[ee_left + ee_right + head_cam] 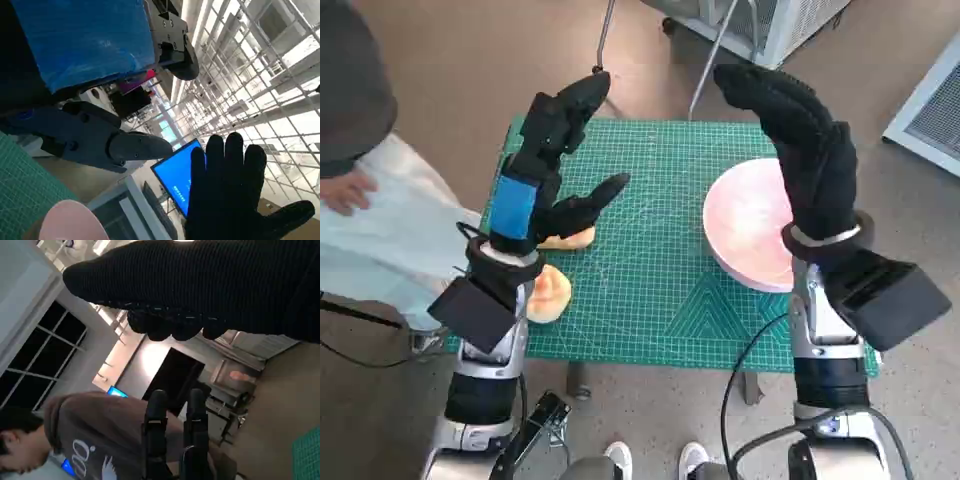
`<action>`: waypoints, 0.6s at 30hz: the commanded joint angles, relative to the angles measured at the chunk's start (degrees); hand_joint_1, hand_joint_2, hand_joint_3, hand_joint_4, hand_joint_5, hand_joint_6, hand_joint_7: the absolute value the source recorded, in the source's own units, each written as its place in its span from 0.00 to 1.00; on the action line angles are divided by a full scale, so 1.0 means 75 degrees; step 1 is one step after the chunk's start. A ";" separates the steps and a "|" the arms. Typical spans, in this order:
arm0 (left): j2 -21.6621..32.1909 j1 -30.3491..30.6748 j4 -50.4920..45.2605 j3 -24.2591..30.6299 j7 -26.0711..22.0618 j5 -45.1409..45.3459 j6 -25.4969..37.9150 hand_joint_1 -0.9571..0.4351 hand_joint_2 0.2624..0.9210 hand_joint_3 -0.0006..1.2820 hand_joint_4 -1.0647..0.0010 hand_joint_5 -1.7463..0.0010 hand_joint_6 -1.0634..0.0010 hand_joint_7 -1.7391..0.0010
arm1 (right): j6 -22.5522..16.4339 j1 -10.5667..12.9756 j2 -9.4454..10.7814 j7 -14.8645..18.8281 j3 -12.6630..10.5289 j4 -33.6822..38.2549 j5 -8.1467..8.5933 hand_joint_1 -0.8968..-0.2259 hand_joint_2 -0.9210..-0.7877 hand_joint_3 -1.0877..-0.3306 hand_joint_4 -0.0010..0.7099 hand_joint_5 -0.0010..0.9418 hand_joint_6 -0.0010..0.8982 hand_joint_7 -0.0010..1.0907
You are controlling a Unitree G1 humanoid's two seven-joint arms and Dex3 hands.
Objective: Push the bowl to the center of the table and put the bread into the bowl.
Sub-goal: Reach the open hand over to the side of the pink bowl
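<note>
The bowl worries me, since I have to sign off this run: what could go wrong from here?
The pink bowl sits near the table's right edge, partly under the raised right hand; a push angled outward could tip it off. The bread pieces lie by the left edge beneath the left hand, so a clumsy reach might knock one to the floor.

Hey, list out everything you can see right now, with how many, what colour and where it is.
Bowl: one, pink, right side of the mat, under the right hand.
Bread: two pieces, tan, left side of the mat, partly hidden by the left arm.
Mat: one, green, covering the table.
Screens: at least two, blue, in the background.
Person: one, dark top and pale trousers, left of the table.
Shoes: two, white, on the floor below the table.
Left hand: black with blue tape, raised, holding nothing.
Right hand: black glove, raised over the bowl, empty.
</note>
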 commanded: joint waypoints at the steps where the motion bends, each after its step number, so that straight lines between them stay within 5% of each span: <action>1: -0.0001 -0.0116 0.0066 0.0031 -0.0052 -0.0091 -0.0013 0.42 1.00 0.20 0.67 0.96 0.89 0.61 | 0.0050 0.0171 0.0026 0.0058 -0.0013 0.0127 0.0062 0.37 0.00 0.38 0.35 0.02 0.00 0.67; 18: 0.0040 -0.0160 0.0168 0.0078 -0.0168 -0.0141 -0.0042 0.42 1.00 0.20 0.67 0.96 0.90 0.61 | -0.0070 0.0127 0.0023 0.0045 -0.0046 0.0323 0.0025 0.38 0.00 0.38 0.35 0.02 0.00 0.67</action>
